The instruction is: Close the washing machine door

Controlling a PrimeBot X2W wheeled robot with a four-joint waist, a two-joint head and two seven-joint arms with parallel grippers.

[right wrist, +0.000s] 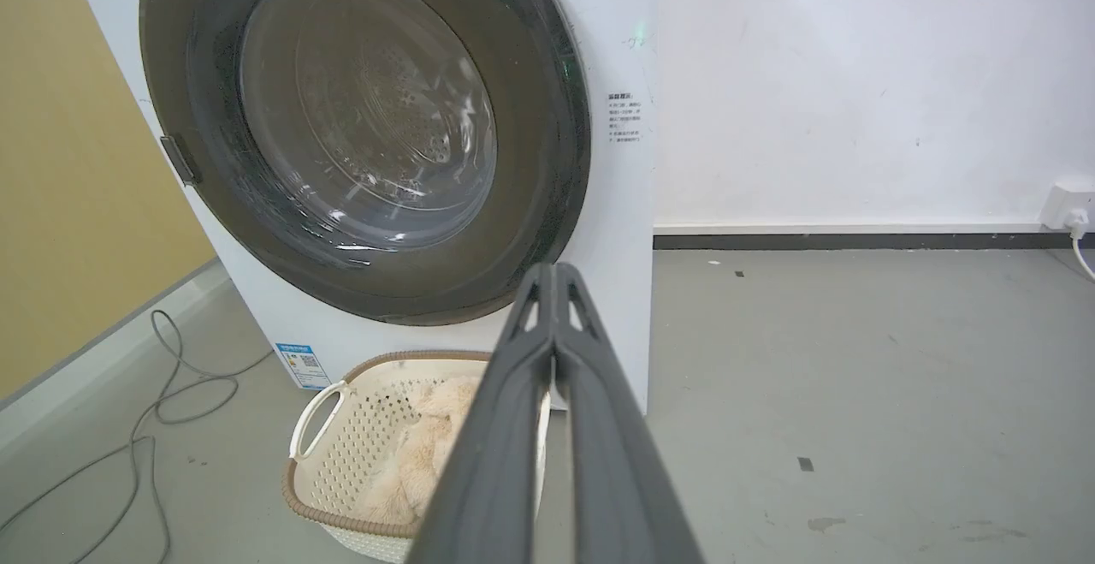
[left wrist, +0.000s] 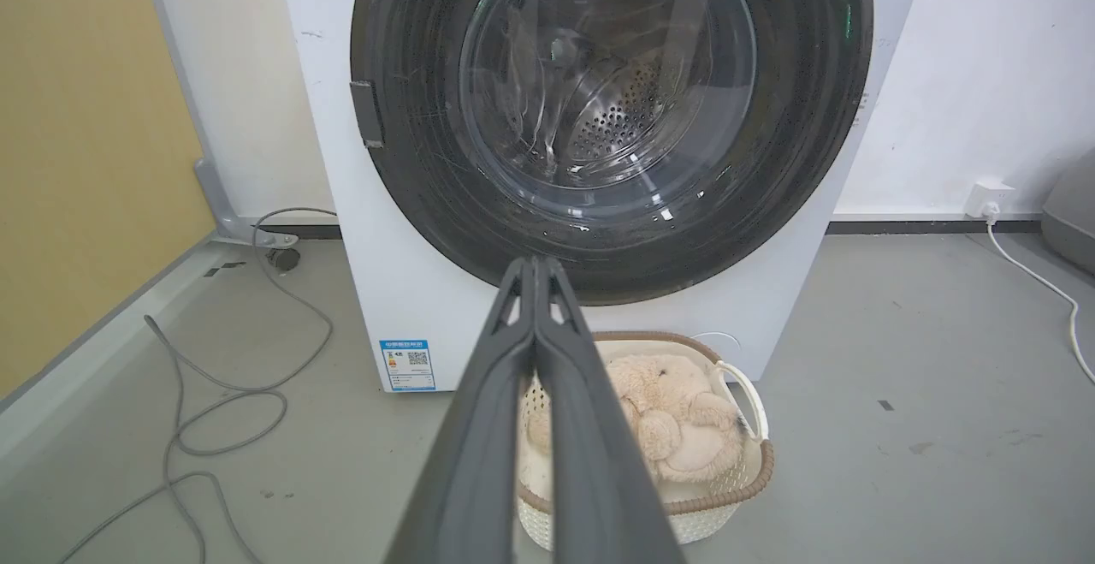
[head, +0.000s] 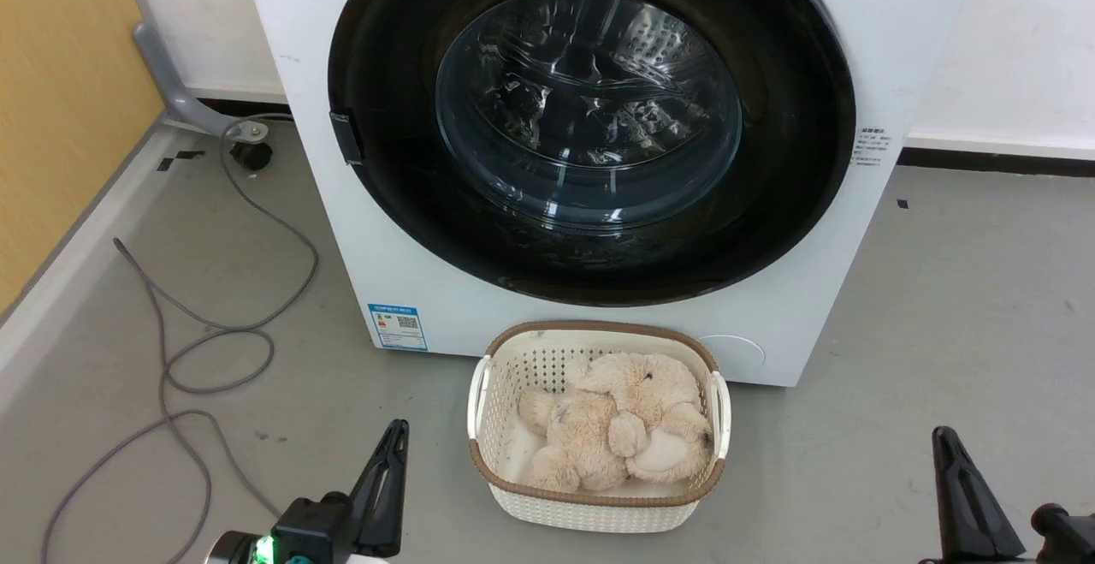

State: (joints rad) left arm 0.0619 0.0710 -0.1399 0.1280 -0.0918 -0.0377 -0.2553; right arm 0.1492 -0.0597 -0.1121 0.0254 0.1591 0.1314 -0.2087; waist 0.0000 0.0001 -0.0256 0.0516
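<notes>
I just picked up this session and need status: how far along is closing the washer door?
Done, it seems: the washing machine door sits flush against the washing machine, no gap along its rim. In hand: nothing; the left gripper and right gripper are both shut, empty, back from the machine near the basket. Left: at most confirming the latch caught, which cannot be seen.

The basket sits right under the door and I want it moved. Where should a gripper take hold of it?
Grip the white loop handle on the left end of the basket, coming from above with the left gripper, which is nearer. The handle stands off the wall, leaving a gap for one finger; the plush toy fills the middle.
</notes>
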